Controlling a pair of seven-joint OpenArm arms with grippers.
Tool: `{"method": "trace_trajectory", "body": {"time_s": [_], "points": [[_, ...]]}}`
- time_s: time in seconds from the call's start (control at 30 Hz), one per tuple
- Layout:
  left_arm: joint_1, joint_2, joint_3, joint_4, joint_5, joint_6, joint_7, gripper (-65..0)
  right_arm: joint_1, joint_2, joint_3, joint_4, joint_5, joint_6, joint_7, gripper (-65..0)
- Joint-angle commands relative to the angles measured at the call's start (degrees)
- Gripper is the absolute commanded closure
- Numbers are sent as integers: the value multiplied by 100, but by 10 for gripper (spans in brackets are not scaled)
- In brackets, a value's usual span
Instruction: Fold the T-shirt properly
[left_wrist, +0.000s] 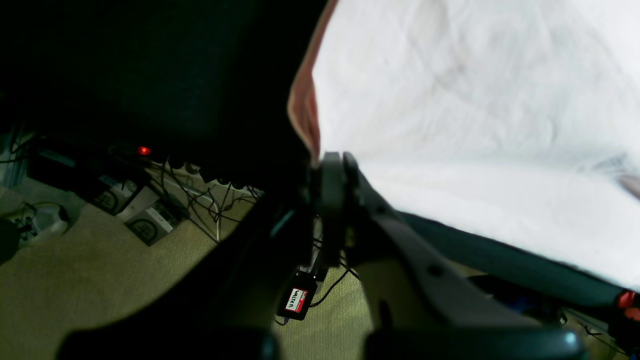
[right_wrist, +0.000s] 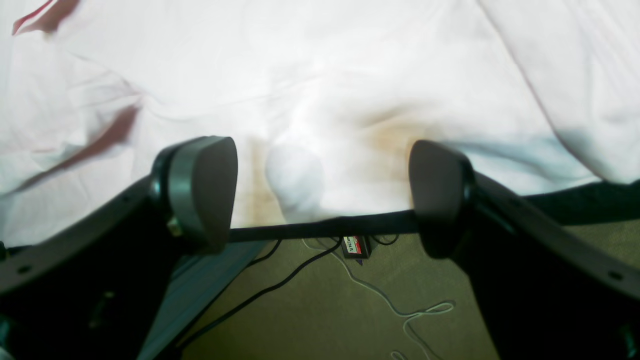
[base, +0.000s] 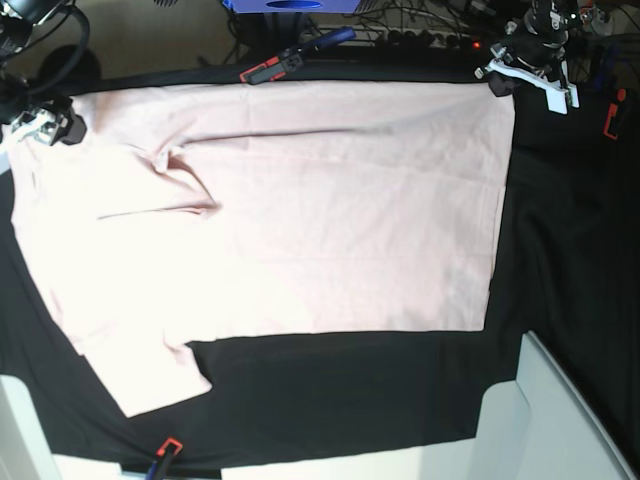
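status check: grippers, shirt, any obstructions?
Left gripper shut on the T-shirt at its far corner. Right gripper open over the shirt's edge, holding nothing. Shirt plain side up on the black table cloth, its far side and that side's sleeve folded in over the body. Nothing in the way.

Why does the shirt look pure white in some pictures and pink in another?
Both wrist views overexpose the T-shirt, washing out its colour, with blur; the base view shows it pale pink, glaring whitest at the left sleeve.
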Motion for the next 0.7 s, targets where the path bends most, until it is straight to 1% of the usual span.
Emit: {"method": "trace_trajectory", "body": {"time_s": [0.0, 0.03, 0.1, 0.17, 0.3, 0.4, 0.5, 0.57, 0.67], "points": [[48, -71, -35, 96, 10, 38, -60, -87, 35, 103, -3, 116, 100, 36, 67, -495], [48, -71, -35, 96, 10, 38, -60, -151, 35, 103, -3, 116, 100, 36, 67, -495], [48, -71, -35, 167, 10, 38, -60, -250, 79, 112, -3, 116, 100, 36, 67, -495], [57, -71, -35, 342, 10, 38, -60, -306, 97, 121, -12, 125, 100, 36, 67, -495], [128, -71, -79, 844, 10, 47, -24, -319, 194, 129, -12, 371, 100, 36, 67, -495], [330, -45, -465, 1248, 10, 47, -16, -319, 325, 138, -161, 758, 91, 36, 32, -495], [312, -71, -756, 1529, 10, 47, 72, -319, 580, 437, -451, 934, 74, 36, 23, -495], [154, -150, -914, 1626, 18, 47, 371, -319, 897, 630, -574, 811, 56, 36, 23, -495], [-426, -361, -914, 1608, 18, 47, 1039, -312, 1486, 1000, -803, 19, 47, 36, 41, -495]]}}
